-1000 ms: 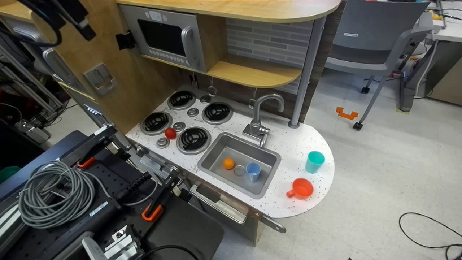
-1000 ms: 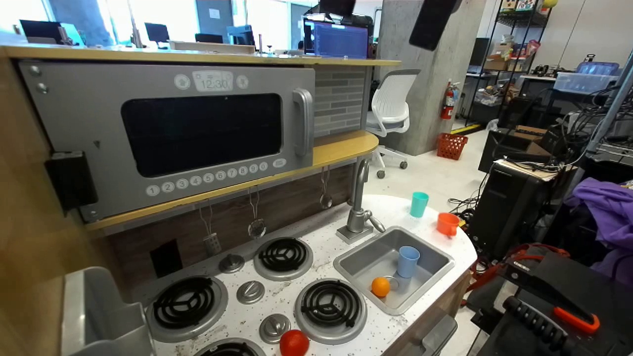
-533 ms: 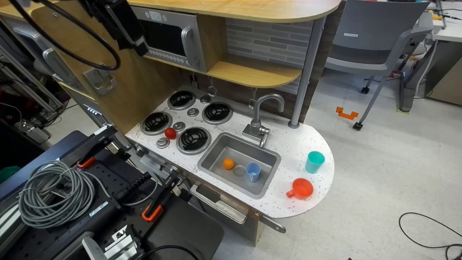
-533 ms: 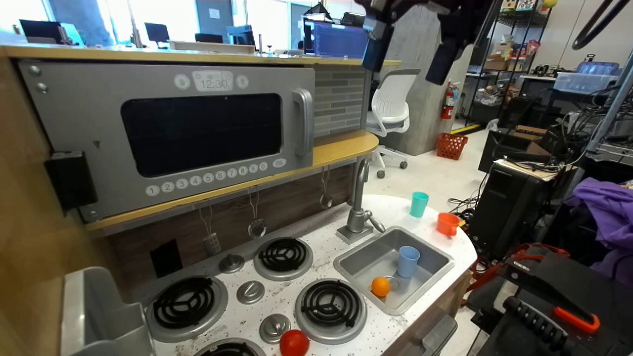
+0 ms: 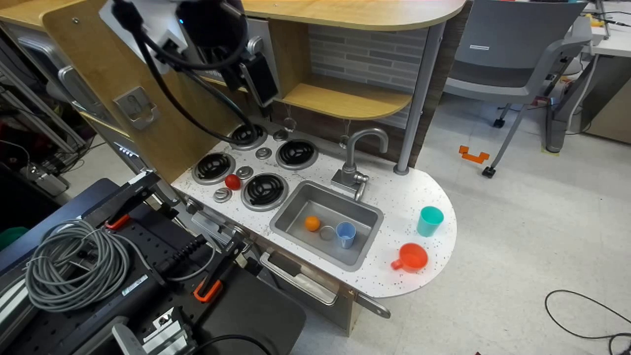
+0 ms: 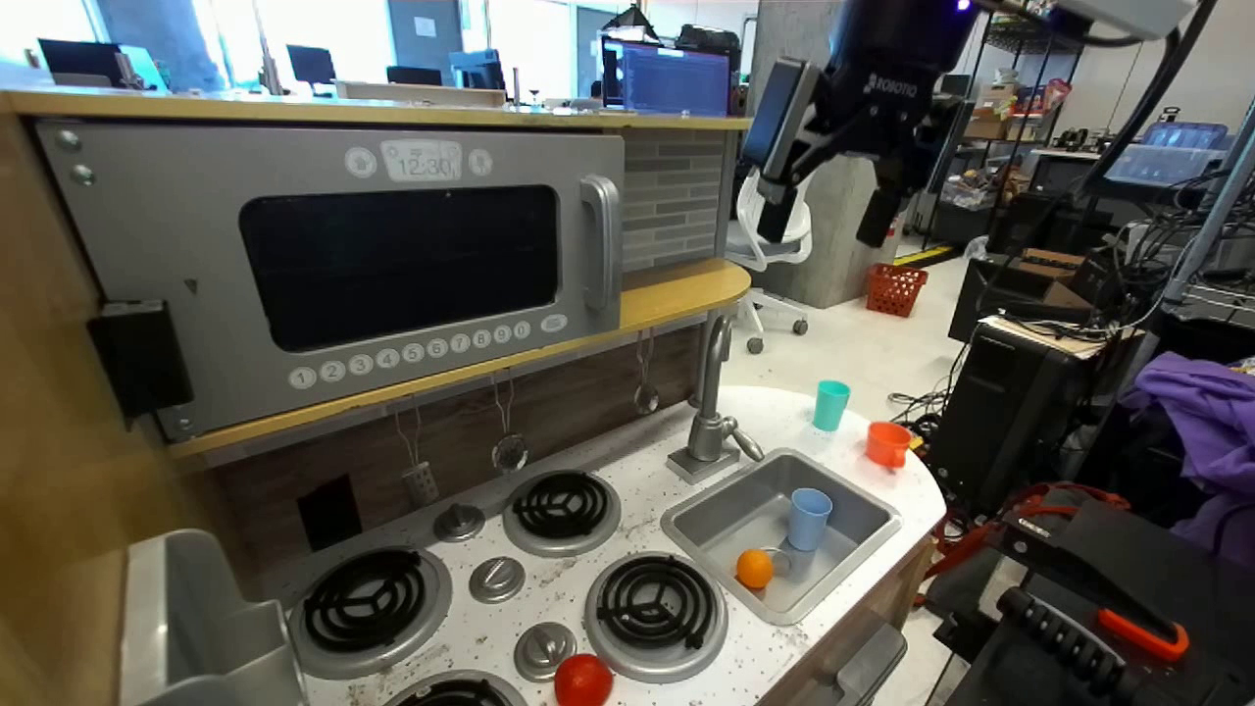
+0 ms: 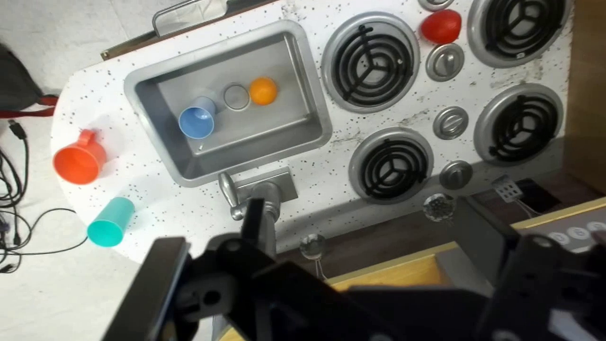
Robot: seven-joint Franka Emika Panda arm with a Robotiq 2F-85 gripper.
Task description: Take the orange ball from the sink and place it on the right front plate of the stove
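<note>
The orange ball lies on the floor of the grey metal sink, beside the drain ring; it also shows in an exterior view and in the wrist view. The stove has several black coil burners. The right front plate is bare and lies just beside the sink; the wrist view shows it too. My gripper is open and empty, high above the counter. In the wrist view its fingers stand wide apart, with faucet, wall and shelf behind them.
A blue cup stands in the sink near the ball. The silver faucet rises behind the sink. A red round object sits between the front burners. Teal and orange-red cups stand at the counter's rounded end. The microwave and shelf overhang the back.
The arm has come further into both exterior views, moving right and down over the counter in one of them. The gripper now shows lower. The ball, cups and red object have not moved.
</note>
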